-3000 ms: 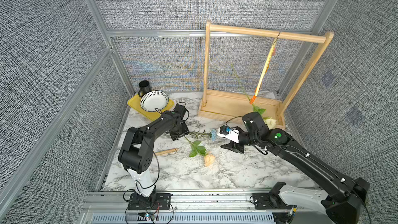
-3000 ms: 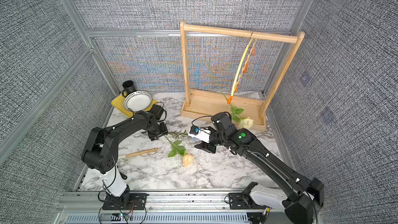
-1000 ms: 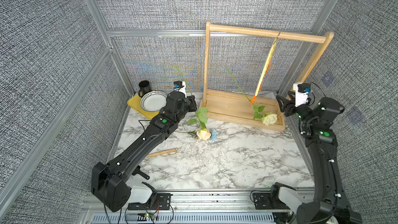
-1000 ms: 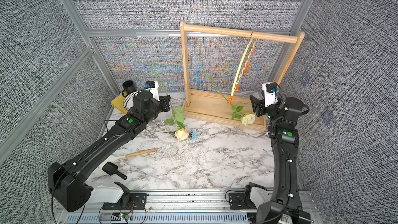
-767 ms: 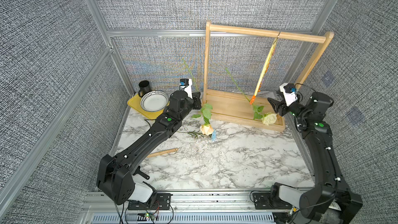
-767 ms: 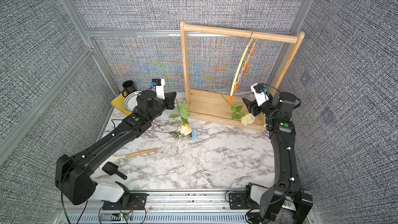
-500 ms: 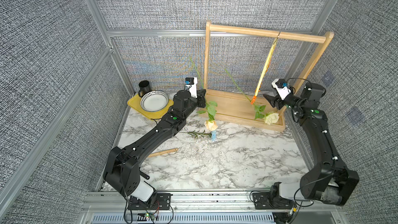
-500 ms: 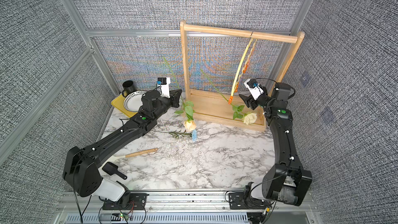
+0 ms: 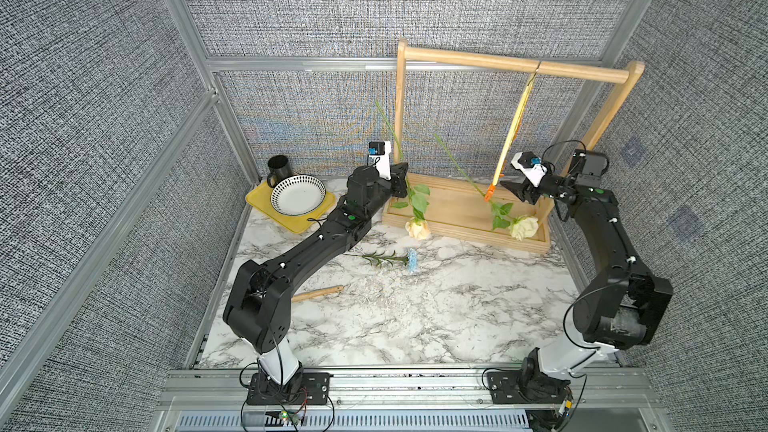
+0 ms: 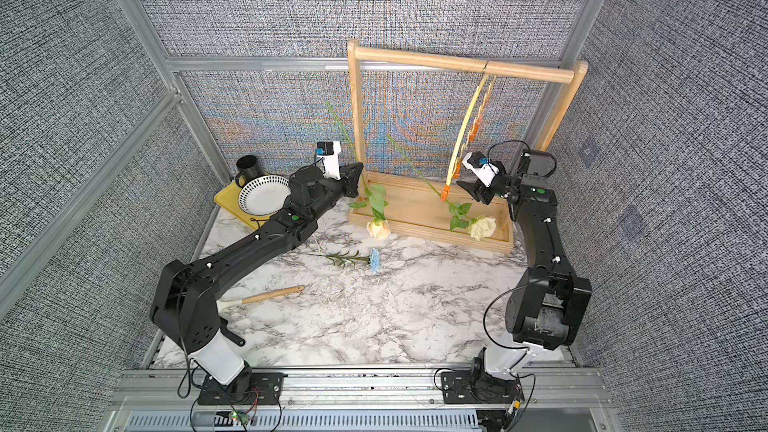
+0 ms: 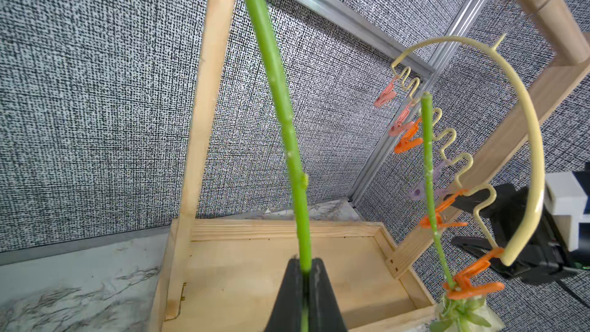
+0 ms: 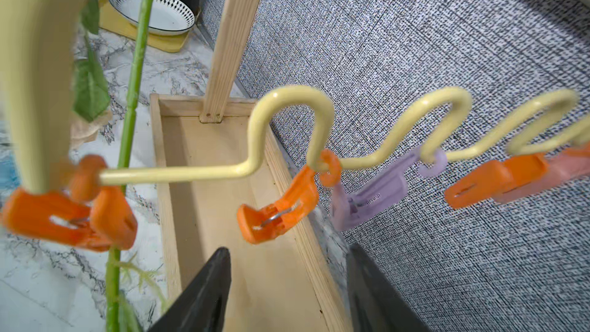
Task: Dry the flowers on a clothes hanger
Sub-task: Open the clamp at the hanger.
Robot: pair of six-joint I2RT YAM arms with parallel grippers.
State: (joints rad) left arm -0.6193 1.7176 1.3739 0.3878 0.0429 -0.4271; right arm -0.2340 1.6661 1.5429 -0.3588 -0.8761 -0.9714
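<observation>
Wooden-handled tool [image 10: 272, 295] lies near-left on marble surface [image 9: 415, 317]. Light-blue bloom [image 9: 412, 260] lies flat mid-surface, stem pointing left. Left hand [image 11: 305, 266] pressed together, pinching peach rose [image 9: 418, 228] by stem; bloom hangs down at rack [image 9: 515, 70] base's left end. Cream-white rose [image 9: 524, 227] hangs head-down from end orange clip [image 11: 472, 285] of clothes hanger [image 11: 536, 154]. Right hand [image 12: 287, 250] spread, empty, just beside neighbouring orange clip [image 12: 281, 212]. Hanger hooked on rack's top bar. Far left: bowl [image 9: 298, 200] on yellow tray [image 9: 257, 201], black mug [image 9: 277, 167].
</observation>
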